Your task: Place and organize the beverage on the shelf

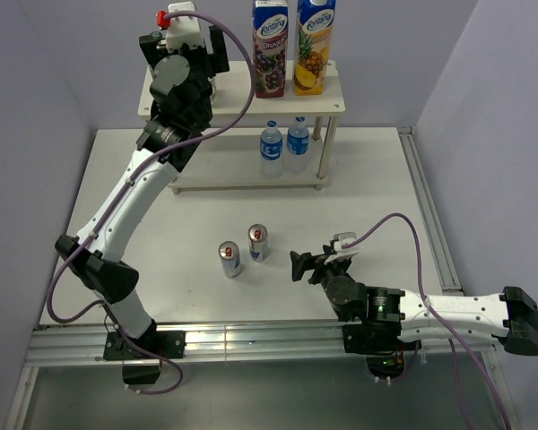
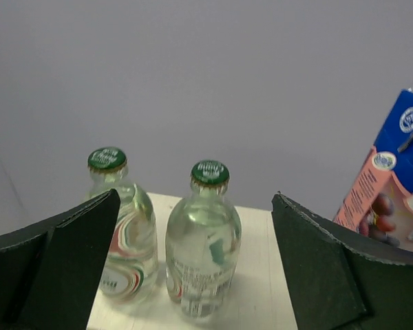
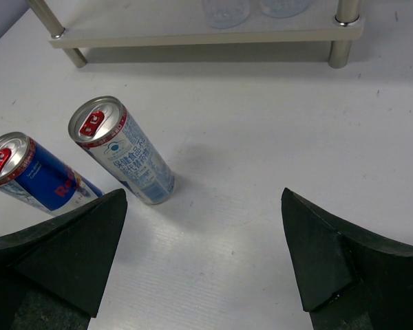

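Note:
My left gripper (image 2: 196, 199) stands open over the left end of the shelf's top board (image 1: 242, 98). Two clear glass bottles with green caps stand upright there. One (image 2: 203, 254) is between the jaws without touching either; the other (image 2: 127, 240) is beside my left finger. In the top view the arm hides both. Two blue-capped water bottles (image 1: 271, 148) (image 1: 297, 143) stand on the lower board. Two silver-blue-red cans (image 1: 230, 259) (image 1: 258, 243) stand on the table. My right gripper (image 1: 300, 264) is open and empty, just right of the cans (image 3: 120, 150) (image 3: 27, 172).
Two tall juice cartons (image 1: 271, 45) (image 1: 312, 45) stand on the top board's right half; one (image 2: 392, 192) shows right of my left gripper. A wall rises behind the shelf. A metal rail (image 1: 433, 224) runs along the table's right edge.

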### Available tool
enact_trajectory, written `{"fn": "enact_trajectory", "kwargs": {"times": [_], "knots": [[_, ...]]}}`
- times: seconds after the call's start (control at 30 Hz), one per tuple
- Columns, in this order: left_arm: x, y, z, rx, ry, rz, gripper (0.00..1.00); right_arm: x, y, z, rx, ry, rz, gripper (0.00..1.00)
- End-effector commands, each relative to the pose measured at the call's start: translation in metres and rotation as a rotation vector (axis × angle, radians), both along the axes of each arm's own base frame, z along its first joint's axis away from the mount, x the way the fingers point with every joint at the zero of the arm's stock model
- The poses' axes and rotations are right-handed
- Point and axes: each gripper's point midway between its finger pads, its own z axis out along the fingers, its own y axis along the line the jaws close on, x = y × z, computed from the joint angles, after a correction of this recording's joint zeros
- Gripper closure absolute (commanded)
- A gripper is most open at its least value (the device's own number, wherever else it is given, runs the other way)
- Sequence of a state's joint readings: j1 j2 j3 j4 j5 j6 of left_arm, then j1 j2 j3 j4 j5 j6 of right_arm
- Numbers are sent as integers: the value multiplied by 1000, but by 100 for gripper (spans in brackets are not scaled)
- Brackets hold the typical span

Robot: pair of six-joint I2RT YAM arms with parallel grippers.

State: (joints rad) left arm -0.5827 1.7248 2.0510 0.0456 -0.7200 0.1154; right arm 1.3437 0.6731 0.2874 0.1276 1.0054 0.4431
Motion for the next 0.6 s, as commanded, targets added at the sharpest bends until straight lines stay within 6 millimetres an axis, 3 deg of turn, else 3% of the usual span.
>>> {"fn": "enact_trajectory", "kwargs": {"times": [0.0, 0.07, 0.1, 0.13, 0.17, 0.2, 0.23, 0.27, 0.3, 0.33, 0.37, 0.4, 0.47, 0.5, 0.53, 0.57], "knots": [[-32, 11, 14, -65, -28, 21, 1, 3, 1, 12, 30, -19, -25, 0], [-60, 17, 18, -100, -25, 32, 1, 3, 0, 12, 30, -19, -25, 0], [-68, 2, -1, -77, 15, 1, 1, 3, 0, 12, 30, -19, -25, 0], [-91, 11, 7, -105, 4, -12, 1, 3, 0, 12, 33, -19, -28, 0], [-102, 7, -4, -118, 38, -25, 1, 3, 0, 12, 29, -19, -28, 0], [-109, -1, -33, -79, 110, -46, 2, 3, -1, 12, 30, -20, -29, 0], [-136, -9, -35, -116, 118, -119, 1, 3, -1, 12, 32, -19, -30, 0], [-147, -11, -57, -133, 171, -127, 1, 3, 0, 12, 32, -19, -28, 0], [-153, -18, -100, -88, 244, -131, 1, 3, -1, 11, 30, -18, -28, 0], [-175, -20, -109, -112, 258, -178, 1, 2, 0, 11, 32, -17, -24, 0], [-185, -22, -129, -162, 290, -191, 1, 2, 1, 12, 33, -17, -23, 0], [-194, -23, -171, -106, 362, -190, 1, 2, 1, 11, 29, -16, -23, 0], [-224, -25, -193, -221, 404, -252, 1, 2, 2, 12, 29, -16, -19, 0], [-241, -27, -228, -159, 475, -280, 1, 3, 2, 10, 22, -15, -24, 0], [-252, -22, -236, -194, 489, -296, 1, 3, 2, 9, 14, -12, -24, 0], [-260, -24, -261, -270, 523, -295, 1, 3, 3, 9, 15, -11, -26, 0]]}}
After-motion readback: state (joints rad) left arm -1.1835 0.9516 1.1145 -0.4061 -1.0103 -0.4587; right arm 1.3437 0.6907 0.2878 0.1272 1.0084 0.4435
